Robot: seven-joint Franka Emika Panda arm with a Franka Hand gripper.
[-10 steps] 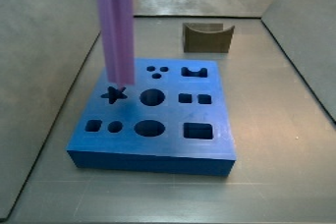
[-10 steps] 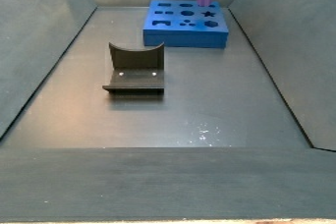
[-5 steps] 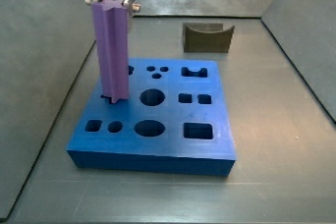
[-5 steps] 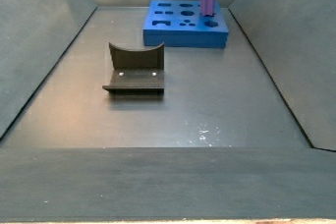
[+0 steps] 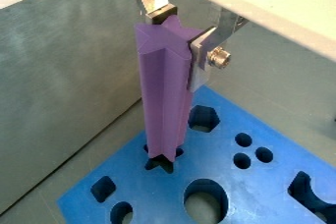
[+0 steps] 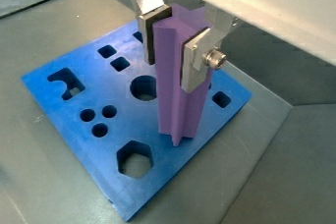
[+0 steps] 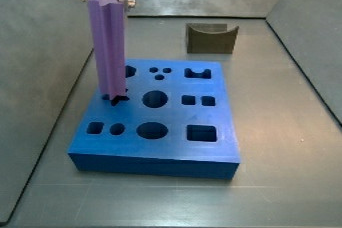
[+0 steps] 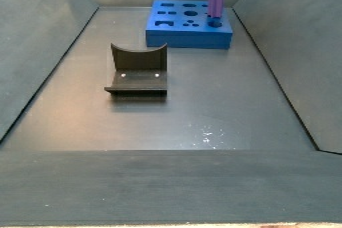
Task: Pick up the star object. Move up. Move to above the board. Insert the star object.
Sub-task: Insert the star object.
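Taking the board (image 8: 191, 25) as the landmark, the nearest thing in a side view is the olive-brown notched block (image 8: 138, 71), which sits on the floor well in front of the board and apart from it (it plays no part in this step). Over the board itself the star object (image 7: 110, 50) is held upright with its lower end just above the star-shaped hole (image 5: 160, 159) near one edge, beside a larger round hole (image 7: 155, 99); in a wrist view the purple points line up with the points of the cut-out, which is probably why the piece is held so straight. Above the board, the gripper (image 5: 179, 33) is at the top of the star object, its silver fingers (image 6: 197, 57) pressed flat against opposite sides of the prism, so it is clamped on the piece rather than released. Holding high up leaves the whole lower length free to slide down. I judge the insertion not yet begun, since all of the prism stands above the board.
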